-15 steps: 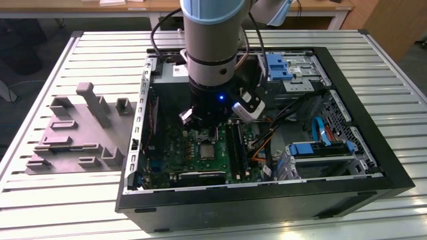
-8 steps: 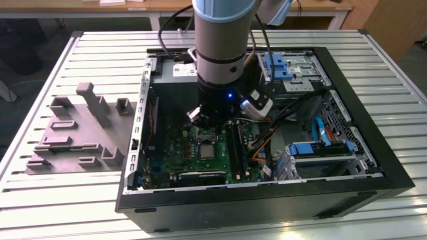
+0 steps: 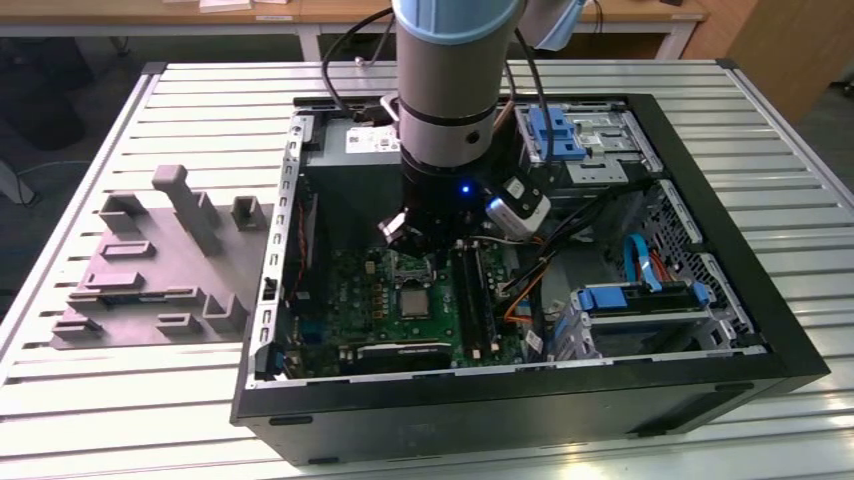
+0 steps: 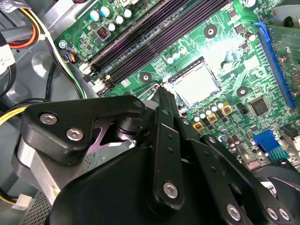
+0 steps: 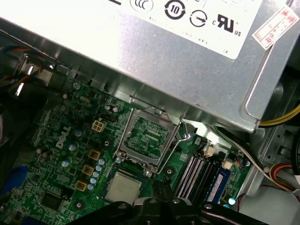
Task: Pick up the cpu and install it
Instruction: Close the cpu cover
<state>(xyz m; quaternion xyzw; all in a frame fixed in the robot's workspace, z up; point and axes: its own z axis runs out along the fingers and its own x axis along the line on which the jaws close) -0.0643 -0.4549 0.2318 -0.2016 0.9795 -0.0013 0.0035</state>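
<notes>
The end effector [image 3: 424, 243] hangs inside the open computer case [image 3: 747, 290], low over the motherboard [image 3: 387, 320], just above the socket area. In the second wrist view its black fingers [image 4: 165, 105] taper to a point beside the socket corner and look pressed together with nothing between them, though the very tips blur against the board, so this is a judgement.

From largest to smallest: the slatted metal table [image 3: 200, 100] carries the case, and on the exterior view's left a grey moulded fixture [image 3: 147, 265] sits beside it. Within the case, the large grey box with a white label [image 5: 154, 51] fills the far end, and blue drive brackets [image 3: 554, 135] lie toward the exterior view's right. The green motherboard spreads below, with dark memory slots [image 4: 150, 33] alongside the socket. The silver socket frame [image 5: 146, 136] stands flipped open, its dark centre showing.

The cpu [image 5: 123, 186] lies flat on the board next to that open frame, its silvery lid up; in the second wrist view it shows as a bright square [image 4: 198, 84] just past the fingertips. It appears already placed in its seat, apart from the end effector. The frame is not yet folded down over it, so locking seems to remain.

Glare washes out the chip's surface in the second wrist view, and whether it is fully seated cannot be told. The arm's body hides part of the socket in the exterior view.
</notes>
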